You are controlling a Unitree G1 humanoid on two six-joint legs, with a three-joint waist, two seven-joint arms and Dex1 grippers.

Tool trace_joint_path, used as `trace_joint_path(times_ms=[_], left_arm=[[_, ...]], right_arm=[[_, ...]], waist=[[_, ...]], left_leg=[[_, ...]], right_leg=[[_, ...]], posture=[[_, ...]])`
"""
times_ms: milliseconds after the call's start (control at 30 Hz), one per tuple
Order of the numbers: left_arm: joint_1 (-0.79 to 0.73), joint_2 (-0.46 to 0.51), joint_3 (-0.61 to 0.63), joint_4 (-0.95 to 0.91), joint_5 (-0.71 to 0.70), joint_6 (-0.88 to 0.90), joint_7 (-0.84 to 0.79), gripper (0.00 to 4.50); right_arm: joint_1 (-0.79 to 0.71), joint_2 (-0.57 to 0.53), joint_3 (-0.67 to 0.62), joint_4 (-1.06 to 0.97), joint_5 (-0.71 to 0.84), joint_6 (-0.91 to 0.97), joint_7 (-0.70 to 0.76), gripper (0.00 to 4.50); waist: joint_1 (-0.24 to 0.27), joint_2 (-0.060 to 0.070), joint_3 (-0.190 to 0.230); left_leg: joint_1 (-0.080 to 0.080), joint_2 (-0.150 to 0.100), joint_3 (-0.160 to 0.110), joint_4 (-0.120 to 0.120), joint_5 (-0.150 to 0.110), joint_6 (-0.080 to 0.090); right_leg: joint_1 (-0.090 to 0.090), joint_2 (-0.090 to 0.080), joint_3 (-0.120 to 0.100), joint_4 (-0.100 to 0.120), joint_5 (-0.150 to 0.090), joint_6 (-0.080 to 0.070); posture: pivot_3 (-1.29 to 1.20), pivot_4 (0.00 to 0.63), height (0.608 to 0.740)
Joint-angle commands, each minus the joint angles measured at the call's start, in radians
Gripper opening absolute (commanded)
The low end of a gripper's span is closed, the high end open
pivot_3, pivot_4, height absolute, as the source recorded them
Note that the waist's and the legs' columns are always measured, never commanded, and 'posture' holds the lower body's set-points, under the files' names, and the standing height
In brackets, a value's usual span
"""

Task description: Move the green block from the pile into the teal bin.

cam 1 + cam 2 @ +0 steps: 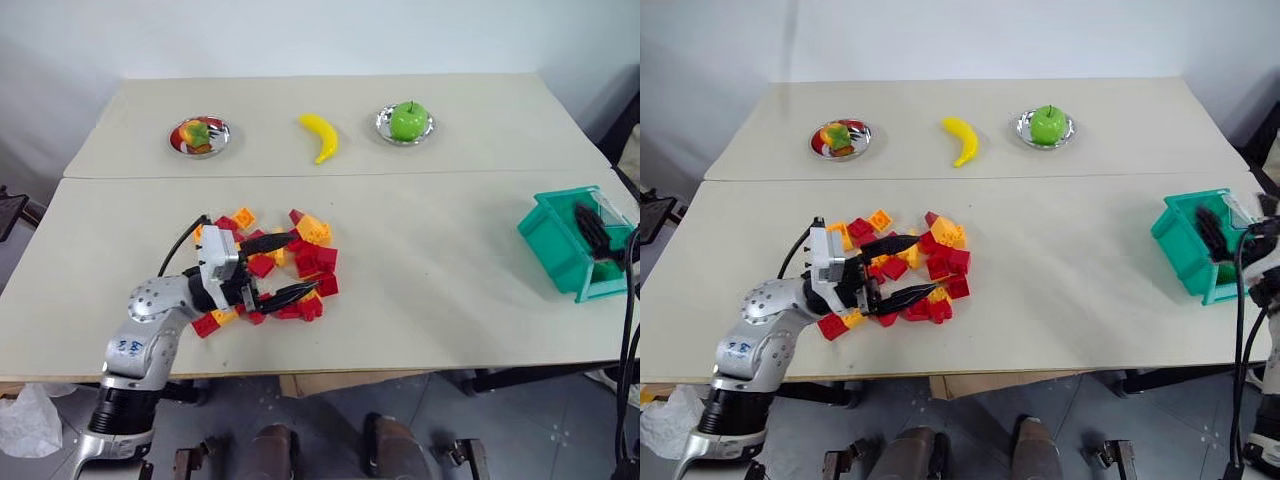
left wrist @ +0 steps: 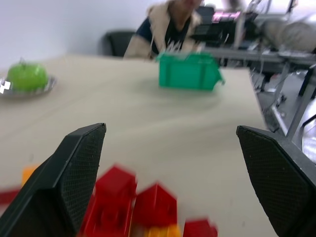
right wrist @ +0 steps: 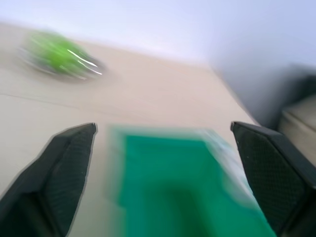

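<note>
Two pale tables [image 1: 420,270] butted together against a white wall carry the scene. Head views: the pile [image 1: 285,262] of red, yellow and orange bricks lies near the front left, with the left gripper [image 1: 282,268] over it, its fingers spread wide and empty. At the far right the teal bin [image 1: 560,242] stands near the table edge, and the right gripper [image 1: 597,235] hangs over its mouth. No green block can be made out in the pile or on the bare tabletop; whether it lies inside the bin cannot be told. On the far table sit a silver dish of small toys [image 1: 199,136], a yellow banana [image 1: 320,136] and a green apple [image 1: 408,121] on a second dish. Left wrist view: both fingers stand well apart above red bricks, with the bin and a seated person [image 2: 170,24] beyond. Right wrist view: the fingers [image 3: 54,173] are parted, nothing between them, directly above the bin's interior. Judged from this, the release step is in hand; the next move calls for lifting the right arm clear of the bin wall without tipping it off the nearby edge.
</note>
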Motion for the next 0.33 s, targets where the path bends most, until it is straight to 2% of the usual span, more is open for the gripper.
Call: trace_joint_path(times_ms=[33, 167, 333], left_arm=[[0.009, 0.061, 0.051, 0.003, 0.028, -0.035, -0.016, 4.5], [0.084, 0.125, 0.101, 0.009, 0.06, -0.079, -0.024, 4.5], [0.178, 0.132, 0.194, -0.024, 0.063, -0.101, 0.051, 4.5]], right_arm=[[0.033, -0.024, 0.094, -0.125, 0.089, 0.037, 0.187, 4.48], [0.142, -0.053, 0.24, -0.225, 0.067, 0.047, 0.346, 4.48], [0.216, -0.03, 0.293, -0.207, 0.033, -0.023, 0.402, 4.48]], waist=[[-0.001, 0.0, 0.0], [0.009, 0.0, 0.0], [0.014, 0.0, 0.0]], left_leg=[[0.0, 0.0, 0.0, 0.0, 0.0, 0.0], [0.0, 0.0, -0.001, 0.0, 0.0, 0.0], [-0.001, -0.001, -0.001, 0.001, -0.001, 0.001]], right_leg=[[0.0, 0.0, 0.0, 0.0, 0.0, 0.0], [0.0, 0.0, 0.0, -0.001, 0.0, 0.0], [0.0, -0.001, 0.0, -0.001, 0.0, 0.0]], posture=[[0.0, 0.15, 0.74], [0.0, 0.15, 0.74], [0.0, 0.15, 0.74]])
